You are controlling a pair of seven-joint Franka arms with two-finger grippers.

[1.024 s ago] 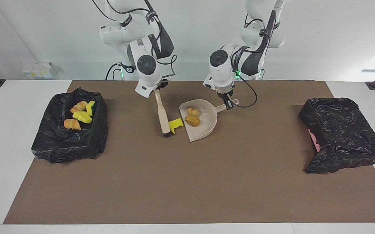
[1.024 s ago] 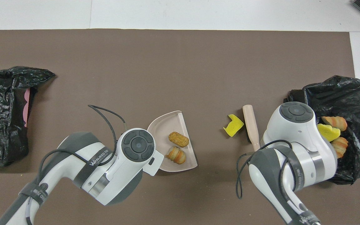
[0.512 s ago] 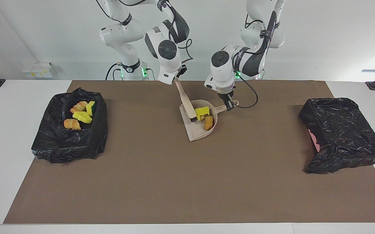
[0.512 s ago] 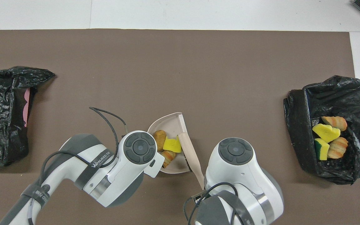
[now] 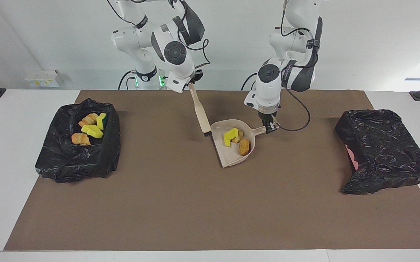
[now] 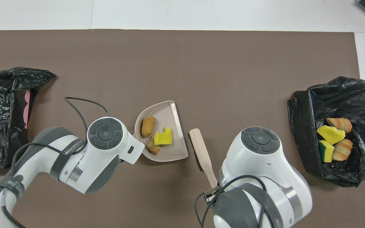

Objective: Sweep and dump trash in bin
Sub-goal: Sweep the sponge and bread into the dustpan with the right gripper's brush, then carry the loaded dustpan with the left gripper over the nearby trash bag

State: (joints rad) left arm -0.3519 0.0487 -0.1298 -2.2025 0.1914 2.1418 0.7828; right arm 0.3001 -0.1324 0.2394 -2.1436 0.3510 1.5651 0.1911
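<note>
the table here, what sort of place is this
Probably a robot lab test bench: a brown mat covers the white table, with black bag-lined bins at either end and toy bread trash in a beige dustpan.

White lettering on black strap of left arm [image 6: 65, 152], up-arm from its gripper: "WANEED", trailing characters unreadable. Similar strap lettering in facing view illegible.
</note>
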